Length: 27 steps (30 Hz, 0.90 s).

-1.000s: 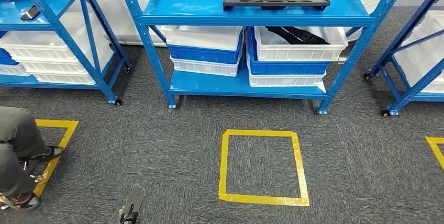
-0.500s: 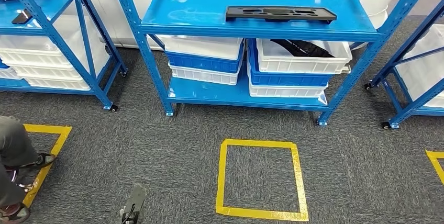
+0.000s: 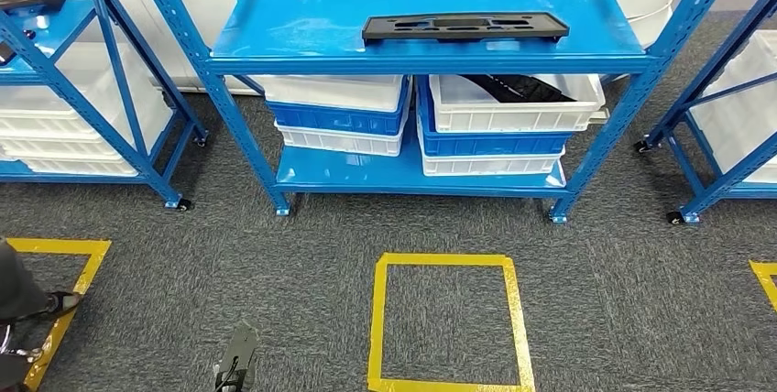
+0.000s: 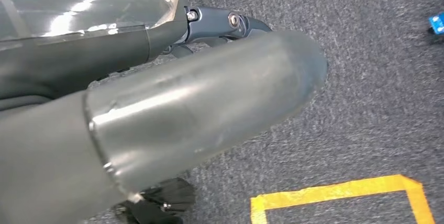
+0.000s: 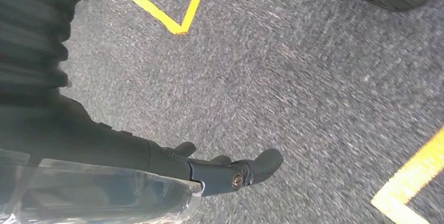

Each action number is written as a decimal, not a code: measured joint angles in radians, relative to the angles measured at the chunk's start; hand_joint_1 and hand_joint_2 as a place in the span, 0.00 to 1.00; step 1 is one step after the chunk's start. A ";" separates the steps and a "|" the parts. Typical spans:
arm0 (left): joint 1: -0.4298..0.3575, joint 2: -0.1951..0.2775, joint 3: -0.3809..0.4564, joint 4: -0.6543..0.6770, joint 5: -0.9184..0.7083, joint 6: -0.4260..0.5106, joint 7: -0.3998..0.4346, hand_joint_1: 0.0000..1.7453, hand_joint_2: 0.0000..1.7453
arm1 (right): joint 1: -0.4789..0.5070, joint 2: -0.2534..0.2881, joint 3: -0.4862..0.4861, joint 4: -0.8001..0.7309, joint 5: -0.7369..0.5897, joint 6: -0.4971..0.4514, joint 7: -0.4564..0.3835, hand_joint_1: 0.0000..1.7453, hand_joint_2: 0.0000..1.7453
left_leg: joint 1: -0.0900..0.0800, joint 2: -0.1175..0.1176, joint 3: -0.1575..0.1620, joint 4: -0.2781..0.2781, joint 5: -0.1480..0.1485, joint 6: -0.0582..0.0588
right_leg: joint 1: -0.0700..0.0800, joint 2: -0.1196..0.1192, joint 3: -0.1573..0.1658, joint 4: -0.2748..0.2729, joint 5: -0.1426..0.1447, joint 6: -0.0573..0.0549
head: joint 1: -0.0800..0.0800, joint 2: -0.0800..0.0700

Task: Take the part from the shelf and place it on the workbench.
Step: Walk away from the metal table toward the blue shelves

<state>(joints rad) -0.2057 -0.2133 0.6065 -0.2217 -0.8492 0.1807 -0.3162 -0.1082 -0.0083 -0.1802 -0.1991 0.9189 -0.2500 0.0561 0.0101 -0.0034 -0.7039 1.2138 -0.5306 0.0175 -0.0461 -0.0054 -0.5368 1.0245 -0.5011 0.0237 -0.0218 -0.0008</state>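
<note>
A long flat black part (image 3: 465, 26) with cut-outs lies on the top board of the middle blue shelf (image 3: 302, 21), toward its right half. A second black part (image 3: 518, 88) lies in a white bin (image 3: 513, 113) one level down. My left hand (image 3: 234, 364) hangs low over the grey carpet, far short of the shelf; in the left wrist view the left hand (image 4: 173, 93) holds nothing, its dark fingers (image 4: 225, 25) stretched out. My right hand (image 5: 209, 169) hangs over the carpet too, fingers extended and holding nothing.
A yellow tape square (image 3: 374, 319) marks the carpet in front of the middle shelf. More blue shelves stand at the left (image 3: 55, 81) and the right (image 3: 724, 90). Stacked blue and white bins fill the lower level. A person's shoe (image 3: 55, 303) is at the far left.
The whole picture has shifted: the camera has moved, so the shelf now sits lower and further left in view. The part lies as before. Both hands still hang without anything in them.
</note>
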 joint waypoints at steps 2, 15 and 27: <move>-0.002 0.003 0.000 0.000 0.001 0.001 0.000 0.00 0.00 | -0.002 0.002 0.000 0.000 0.003 0.001 0.000 0.00 1.00 | -0.008 0.002 0.042 -0.127 0.088 0.026 | 0.003 0.003 0.014 -0.004 -0.011 0.003 | 0.001 0.000; -0.007 0.002 -0.008 0.000 0.003 0.002 0.004 0.00 0.00 | -0.007 -0.005 -0.007 -0.002 0.010 0.002 0.000 0.00 1.00 | -0.025 -0.012 0.130 -0.237 0.099 0.063 | 0.019 0.004 -0.122 0.195 -0.075 0.027 | 0.005 0.000; -0.004 0.003 -0.012 0.000 0.012 0.010 0.014 0.00 0.00 | -0.014 -0.007 -0.007 -0.002 0.023 0.015 0.000 0.00 1.00 | -0.005 -0.006 0.007 0.051 -0.064 -0.006 | 0.007 0.003 -0.028 -0.011 0.028 -0.010 | -0.002 0.000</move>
<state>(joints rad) -0.2096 -0.2103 0.5946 -0.2217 -0.8367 0.1910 -0.3018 -0.1218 -0.0153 -0.1875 -0.2010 0.9415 -0.2346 0.0558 0.0047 -0.0098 -0.6970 1.2645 -0.5949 0.0119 -0.0390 -0.0026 -0.5649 1.0135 -0.4731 0.0135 -0.0239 -0.0008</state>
